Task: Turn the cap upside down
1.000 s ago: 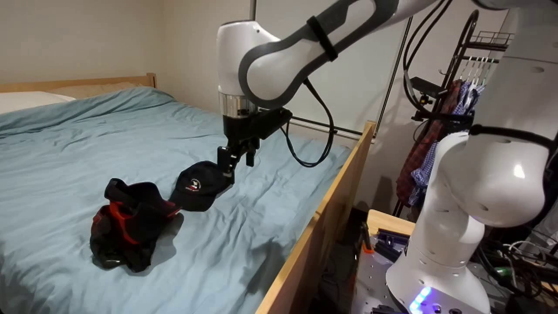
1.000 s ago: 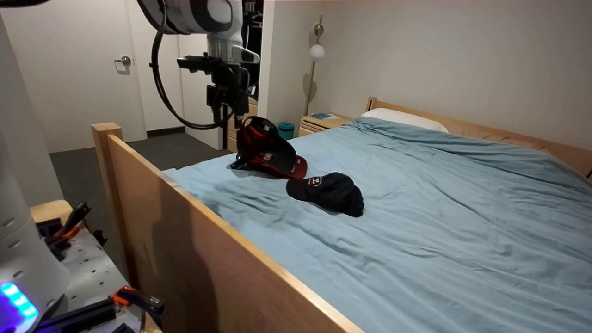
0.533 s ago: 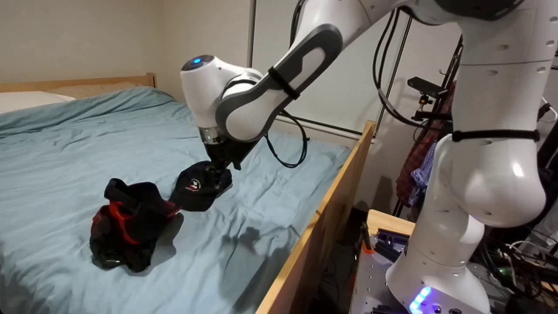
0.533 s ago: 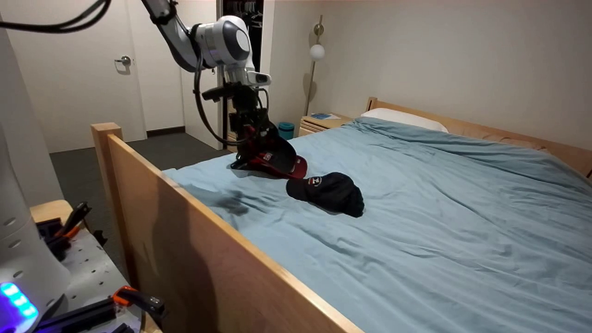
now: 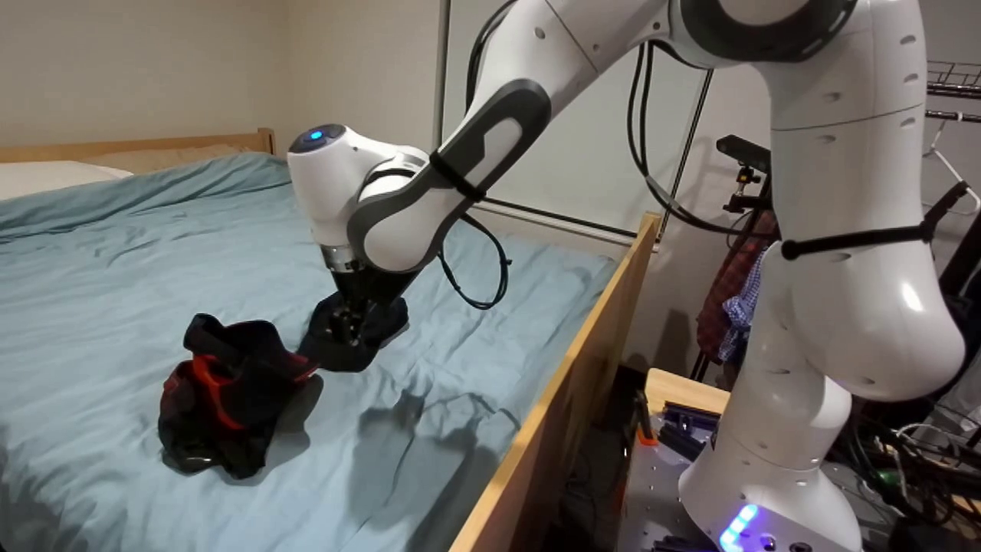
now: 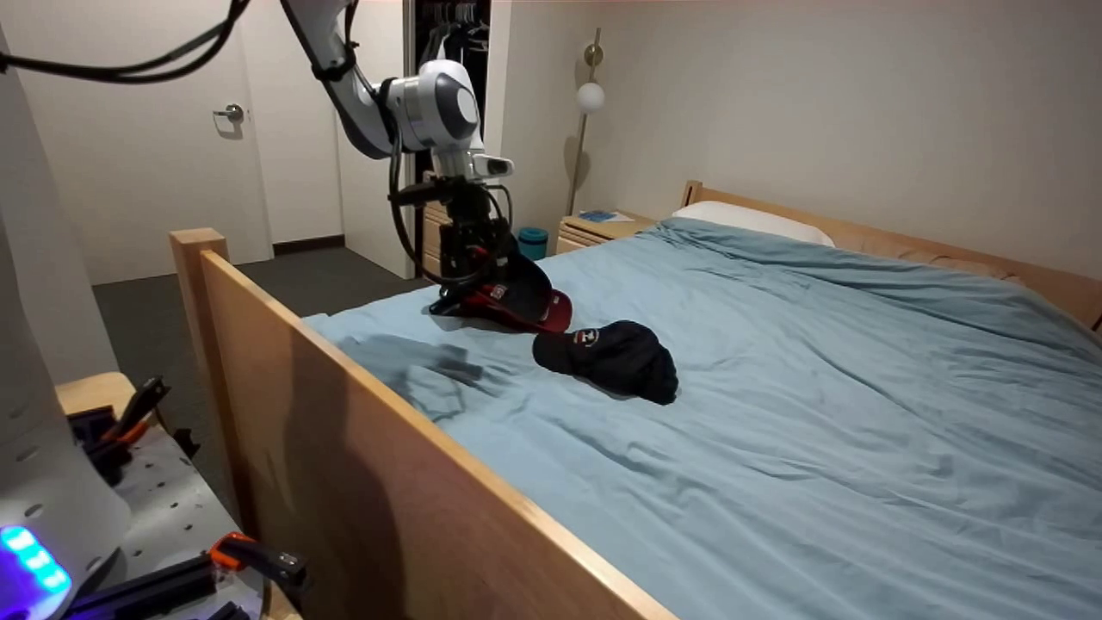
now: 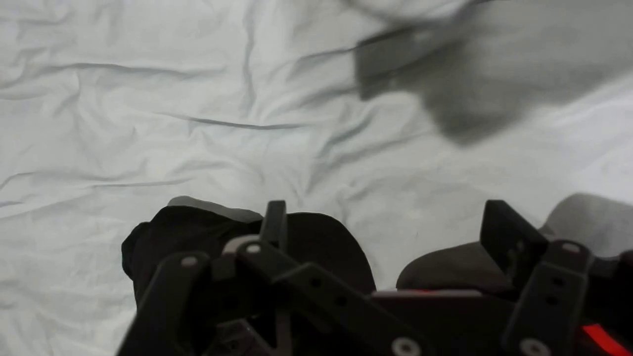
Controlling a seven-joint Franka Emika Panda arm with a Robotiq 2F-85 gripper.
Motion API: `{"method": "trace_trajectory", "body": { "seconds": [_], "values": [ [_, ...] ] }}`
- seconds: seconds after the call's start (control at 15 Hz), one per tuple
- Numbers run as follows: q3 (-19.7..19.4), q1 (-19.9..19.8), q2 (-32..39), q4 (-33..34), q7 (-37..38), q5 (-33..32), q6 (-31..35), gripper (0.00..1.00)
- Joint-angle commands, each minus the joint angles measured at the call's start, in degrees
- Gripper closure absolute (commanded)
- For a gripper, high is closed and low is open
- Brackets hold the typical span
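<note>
A black cap [image 5: 387,318] lies crown up on the bed, its brim towards the other cap. Its white and red logo shows in an exterior view [image 6: 587,337]. A black and red cap [image 5: 218,395] lies tilted beside it, also seen in an exterior view [image 6: 521,297]. My gripper [image 5: 346,330] is open and empty above the bed, overlapping the black cap there and the red one in an exterior view [image 6: 472,250]. In the wrist view the fingers [image 7: 388,217] are wide apart; the black cap [image 7: 326,242] is behind the left finger, a red strip [image 7: 606,341] at lower right.
A blue sheet [image 5: 153,268] covers the bed. The wooden footboard [image 6: 413,439] runs between the robot's base and the mattress. Clamps [image 6: 258,560] sit on the robot's table. A cable loop [image 5: 479,291] hangs from the arm.
My gripper has come down and reached further over the bed, towards the caps: down and left in one exterior picture, down and right in another. Both caps stay where they were.
</note>
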Motion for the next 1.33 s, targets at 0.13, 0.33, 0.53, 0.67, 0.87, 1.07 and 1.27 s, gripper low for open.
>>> {"method": "trace_trajectory", "body": {
  "seconds": [0.13,0.33,0.53,0.67,0.87,1.07,1.27],
  "values": [
    [-2.53,2.68,6.66,3.97,-1.82,-0.74,6.35,0.00],
    [-4.99,5.24,12.38,8.30,-1.83,-2.21,9.19,0.00],
    [-9.00,9.01,16.60,12.56,-0.86,-5.32,7.08,0.00],
    [-11.76,11.33,18.70,14.72,-0.04,-8.19,5.35,0.00],
    [-13.05,11.96,21.87,17.90,-0.76,-10.55,4.40,0.00],
    [-12.02,11.12,21.07,16.57,-0.67,-9.12,5.48,0.00],
    [-15.39,13.62,23.81,19.32,3.66,-12.24,2.32,0.00]
  ]
}}
